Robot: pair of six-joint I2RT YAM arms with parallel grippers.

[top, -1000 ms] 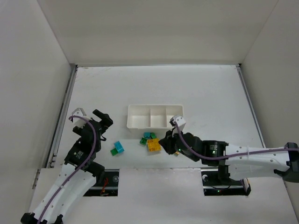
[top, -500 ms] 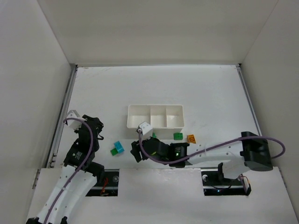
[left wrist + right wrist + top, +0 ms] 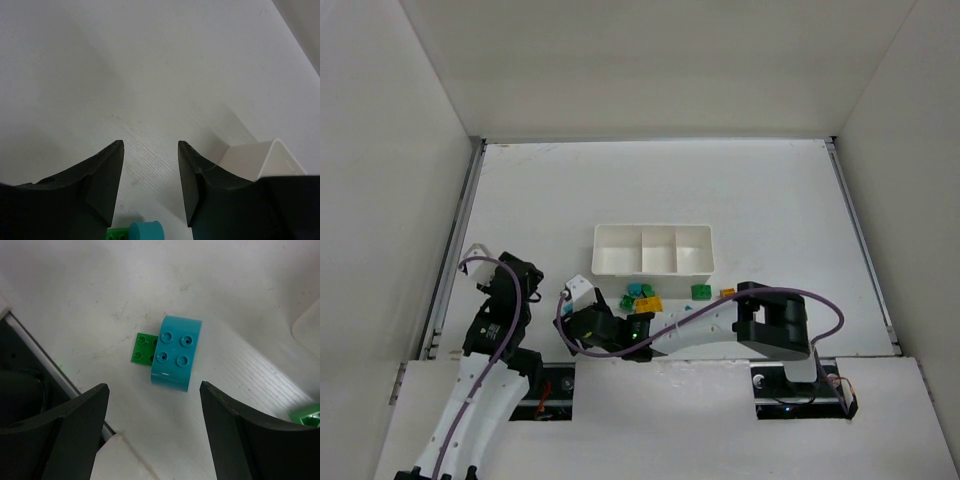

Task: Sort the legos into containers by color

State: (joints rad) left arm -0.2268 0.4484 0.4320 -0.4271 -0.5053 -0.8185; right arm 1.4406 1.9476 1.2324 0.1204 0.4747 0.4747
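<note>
**Right arm crosses to the left-hand bricks**

On the white bench, the white three-compartment plastic tray holds nothing. The right pincer has swung across and spread over the rounded cyan brick and the touching green brick, front-left of the tray, probably to grasp. The left pincer, spread and empty, has drawn back.

Lab rig: white-walled enclosure

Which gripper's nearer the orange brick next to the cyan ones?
Right. Right gripper sits just left of the orange brick in top view; left gripper is farther left.
</note>
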